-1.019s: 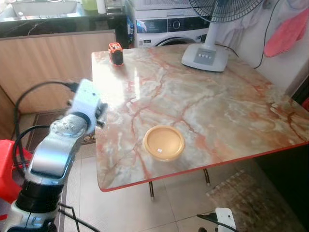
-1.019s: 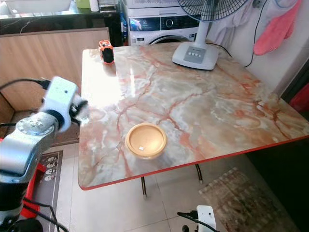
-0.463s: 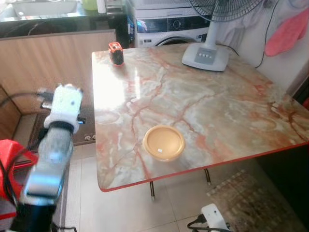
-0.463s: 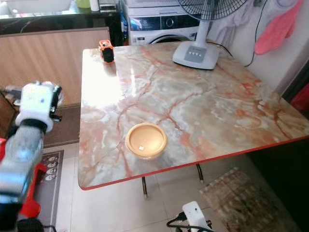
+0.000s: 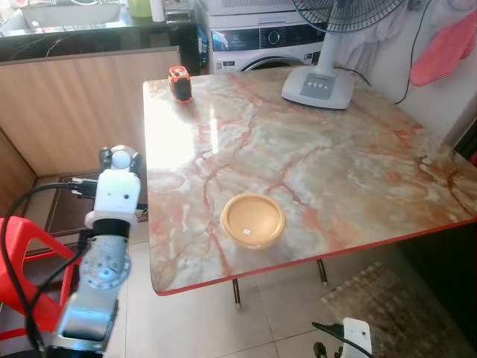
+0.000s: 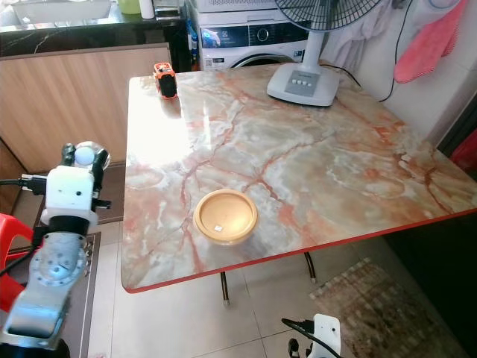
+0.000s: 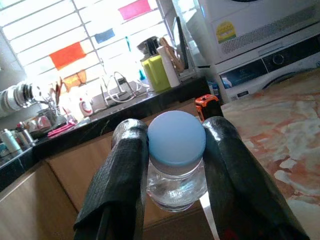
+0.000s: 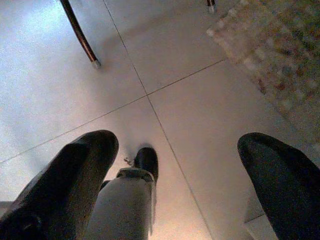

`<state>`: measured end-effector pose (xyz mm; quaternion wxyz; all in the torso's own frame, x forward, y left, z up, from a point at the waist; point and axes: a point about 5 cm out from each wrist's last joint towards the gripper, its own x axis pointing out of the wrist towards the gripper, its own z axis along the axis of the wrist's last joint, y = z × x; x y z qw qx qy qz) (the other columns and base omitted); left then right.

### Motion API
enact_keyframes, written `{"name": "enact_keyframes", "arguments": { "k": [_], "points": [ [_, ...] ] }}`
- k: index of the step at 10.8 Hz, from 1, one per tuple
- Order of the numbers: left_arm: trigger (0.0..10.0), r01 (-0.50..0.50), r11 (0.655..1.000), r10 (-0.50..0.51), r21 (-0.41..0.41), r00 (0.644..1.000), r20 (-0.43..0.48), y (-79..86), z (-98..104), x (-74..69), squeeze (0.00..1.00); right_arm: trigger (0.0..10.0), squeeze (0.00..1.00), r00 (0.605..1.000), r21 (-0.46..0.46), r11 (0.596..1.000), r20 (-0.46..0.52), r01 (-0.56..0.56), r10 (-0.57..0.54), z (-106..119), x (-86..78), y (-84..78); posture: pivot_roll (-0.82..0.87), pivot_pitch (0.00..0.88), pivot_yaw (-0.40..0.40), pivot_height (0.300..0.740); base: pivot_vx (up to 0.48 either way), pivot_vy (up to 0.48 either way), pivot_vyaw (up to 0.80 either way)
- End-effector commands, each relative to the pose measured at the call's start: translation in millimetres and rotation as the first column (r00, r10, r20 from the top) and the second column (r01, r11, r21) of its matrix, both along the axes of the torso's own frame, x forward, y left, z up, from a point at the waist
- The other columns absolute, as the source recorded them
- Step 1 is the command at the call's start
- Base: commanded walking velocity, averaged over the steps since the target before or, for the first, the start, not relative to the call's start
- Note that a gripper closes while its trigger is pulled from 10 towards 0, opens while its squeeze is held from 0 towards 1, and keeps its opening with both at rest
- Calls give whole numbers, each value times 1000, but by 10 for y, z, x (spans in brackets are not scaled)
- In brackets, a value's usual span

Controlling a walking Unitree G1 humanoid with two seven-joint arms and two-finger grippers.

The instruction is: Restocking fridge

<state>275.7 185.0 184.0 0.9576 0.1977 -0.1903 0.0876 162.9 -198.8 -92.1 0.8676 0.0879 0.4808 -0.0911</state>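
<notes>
Here, at the far left, a red plastic chair (image 5: 22,253) stands on the floor, low beside the robot. Just next to it the left arm rises, and the left gripper (image 7: 172,172) is clamped on a small clear bottle (image 7: 176,165) with a pale blue cap (image 7: 176,138); the two black fingers (image 7: 120,175) press on both sides of its neck. In the eye views the bottle (image 5: 120,159) sits above the white wrist block, off the left edge of the table and not over it. Behind the arm there is a wooden cabinet front (image 5: 82,104) with a dark counter (image 5: 89,41) on top.

Then comes the marble table (image 5: 335,171), pinkish with red veins and a red rim. In its far left corner stands a small orange and black object (image 5: 178,82); I cannot tell what it is. Near the front edge lies a round yellow lid or dish (image 5: 253,220), flat on the top. At the far side of the table the white base of a fan (image 5: 317,88) stands, and behind it a washing machine (image 5: 261,37). A pink cloth (image 5: 443,48) hangs at the far right.

Low on the right, the right gripper (image 8: 185,185) hangs over the tiled floor (image 8: 190,100), its fingers wide apart and holding nothing. A patterned rug (image 8: 275,45) lies near it.
</notes>
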Motion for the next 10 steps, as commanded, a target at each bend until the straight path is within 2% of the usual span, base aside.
{"name": "enact_keyframes", "arguments": {
  "k": [1, 5, 7, 10],
  "points": [
    [10000, -2, 1000, 2, 4, 1000, 28, -16, 14, -7, 0, 10000, 0, 999, 10, 999, -16, 39, -39, -20, -48, -7, 65, 0, -24, 740, 0, 0, 0],
    [10000, 15, 1000, -15, 0, 998, 66, -85, 29, -3, 0, 10000, 0, 998, 16, 998, -10, 59, -59, -25, -56, 10, 57, 0, -13, 740, 0, 0, 0],
    [10000, 26, 999, -24, -30, 998, 63, -115, 28, 14, 0, 10000, 0, 998, 26, 998, -20, 52, -51, -33, -69, 23, 57, 0, -5, 740, 0, 0, 0],
    [10000, 33, 999, -32, -17, 996, 77, -114, 64, 30, 0, 10000, 0, 999, 30, 999, -35, 42, -41, -41, -81, 37, 55, 0, 0, 740, 0, 0, -765]
  ]
}}
